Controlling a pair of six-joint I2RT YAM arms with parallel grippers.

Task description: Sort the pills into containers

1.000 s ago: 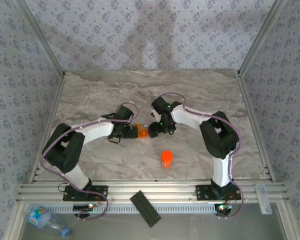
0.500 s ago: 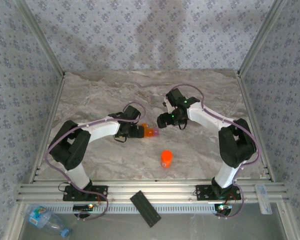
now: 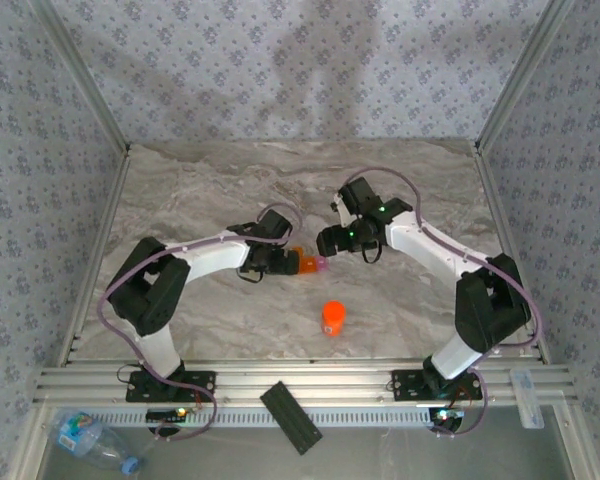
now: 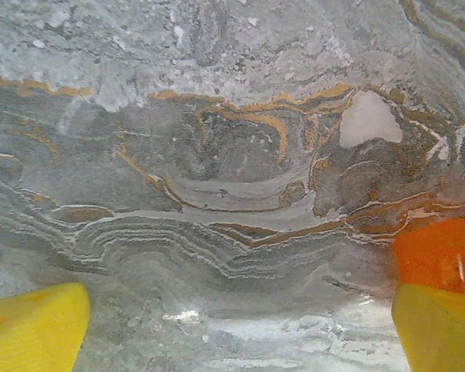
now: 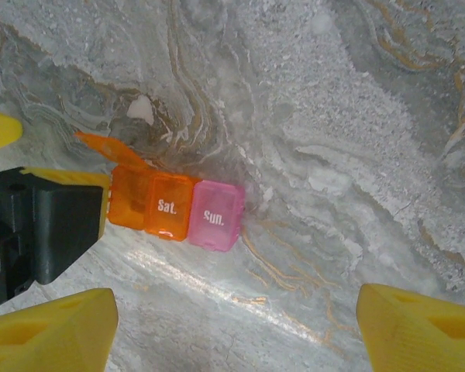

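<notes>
Here, the orange-and-pink pill organizer (image 5: 177, 204) is laid on the marble worktop (image 3: 200, 190), its orange end just outside the wide-spread left pincer (image 4: 236, 329). The right pincer (image 5: 232, 333) is held open and empty above it. The orange pill bottle (image 3: 333, 317) is stood apart, nearer the bases.

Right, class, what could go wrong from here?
1. The left gripper is open with one finger beside the orange end of the pill organiser; a nudge could slide it across the smooth table.
2. Its end lid stands open; the right gripper, open overhead, could catch it.
</notes>
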